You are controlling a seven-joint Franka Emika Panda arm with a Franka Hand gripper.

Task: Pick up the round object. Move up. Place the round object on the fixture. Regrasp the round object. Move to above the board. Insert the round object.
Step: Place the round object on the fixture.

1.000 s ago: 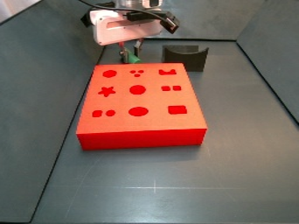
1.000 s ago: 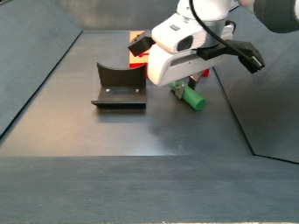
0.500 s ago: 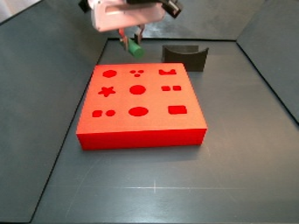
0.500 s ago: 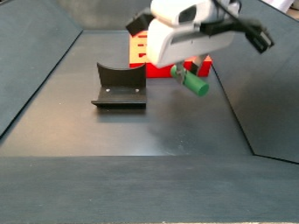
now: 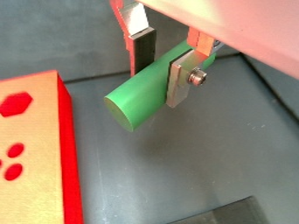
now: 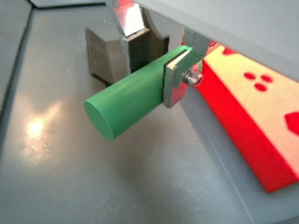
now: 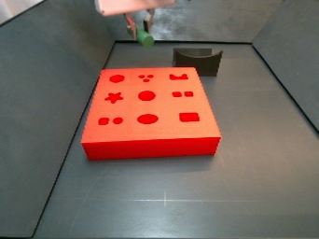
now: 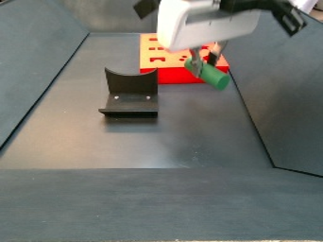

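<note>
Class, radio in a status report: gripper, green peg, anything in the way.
Gripper raised above the floor, shut on green peg. Peg clear of fixture and red board. Nothing in the way toward the fixture.

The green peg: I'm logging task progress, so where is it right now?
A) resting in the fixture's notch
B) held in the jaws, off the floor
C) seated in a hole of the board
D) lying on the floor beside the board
B: in both wrist views the gripper has its jaws clamped on the green peg, which hangs in the air apart from the fixture and the red board.
</note>
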